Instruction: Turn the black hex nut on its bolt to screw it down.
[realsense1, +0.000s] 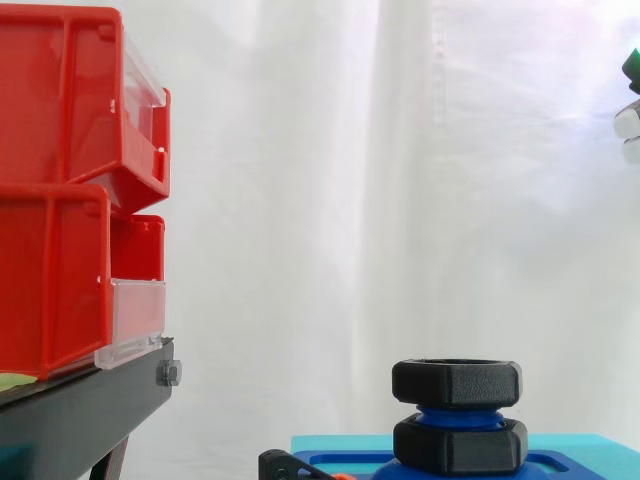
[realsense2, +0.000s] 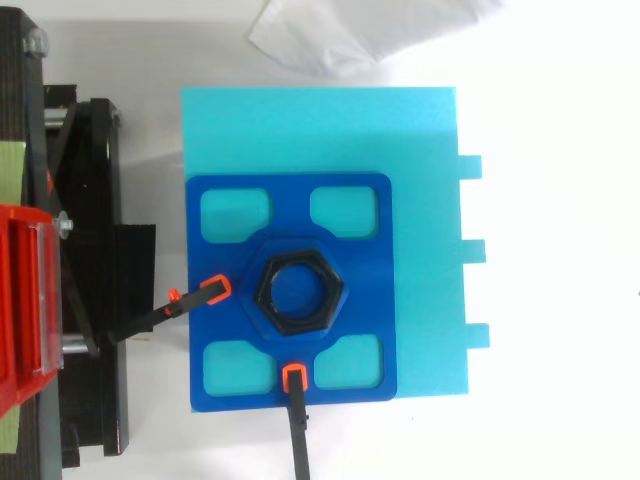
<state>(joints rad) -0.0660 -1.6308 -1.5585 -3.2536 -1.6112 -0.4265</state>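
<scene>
Black hex nut (realsense1: 457, 381) atop blue bolt (realsense1: 460, 416), clamps (realsense2: 206, 293) beside, hand (realsense1: 631, 122) well apart

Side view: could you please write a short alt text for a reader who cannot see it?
A black plastic hex nut sits high on a blue threaded bolt, above a second black hexagonal part on a blue base plate. The robot hand is at the upper right edge, far from it; red plastic bins stand on the left.
</scene>
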